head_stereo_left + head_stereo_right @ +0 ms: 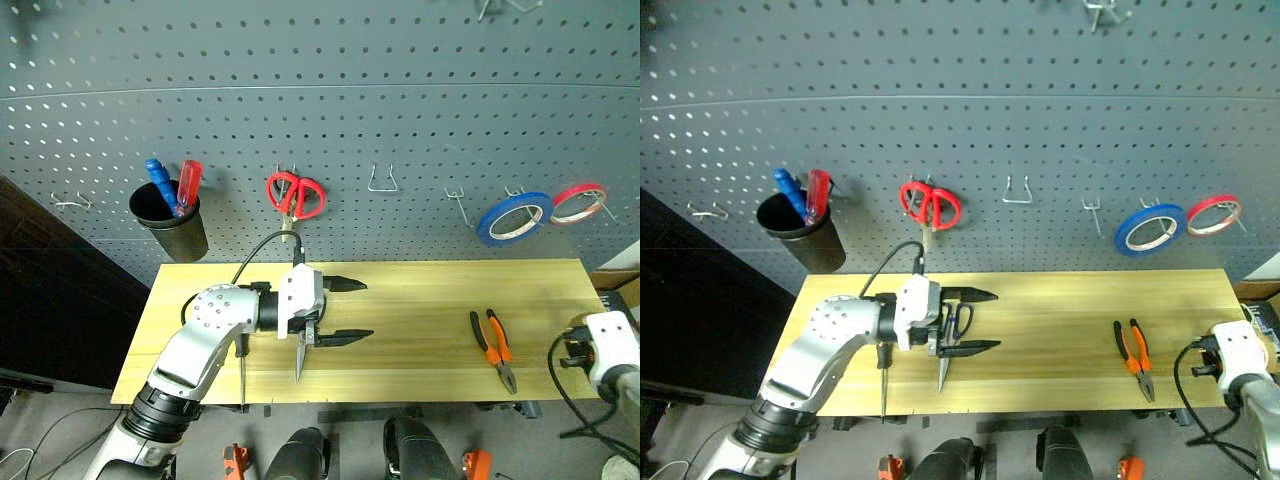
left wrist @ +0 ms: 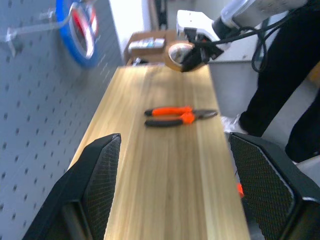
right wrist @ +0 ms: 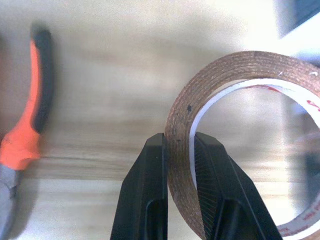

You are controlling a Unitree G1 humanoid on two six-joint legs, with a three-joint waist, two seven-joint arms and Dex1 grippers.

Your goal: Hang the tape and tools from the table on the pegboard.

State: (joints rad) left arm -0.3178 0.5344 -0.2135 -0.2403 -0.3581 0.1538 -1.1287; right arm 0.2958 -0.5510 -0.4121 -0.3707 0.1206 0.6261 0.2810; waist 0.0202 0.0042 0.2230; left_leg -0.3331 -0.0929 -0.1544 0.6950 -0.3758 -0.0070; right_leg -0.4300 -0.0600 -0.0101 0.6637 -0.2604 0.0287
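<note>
Right wrist view is showing the right pincer (image 3: 179, 150) closed across the wall of the tape (image 3: 235, 130), one finger outside the ring and one inside its wide hole, with the bench (image 3: 100, 75) below. The roll looks light and stiff enough to keep its shape; its brownish-yellow outer face may be slick, so a pinch through the wall, as here, is judged the safest hold, leaving the hole free for a hook. The pliers (image 1: 493, 346) are lying flat on the bench near that pincer. The left pincer (image 1: 340, 310) is standing wide and holding nothing, hovering over the bench with the blue-handled scissors (image 1: 952, 335) lying just under it and the screwdriver (image 1: 242, 375) beside them. The steel tools are likely heavier and rigid, best taken by their handles. Free hooks are showing on the pegboard (image 1: 400, 90) between the red scissors (image 1: 295, 193) and the blue roll (image 1: 514, 218).
</note>
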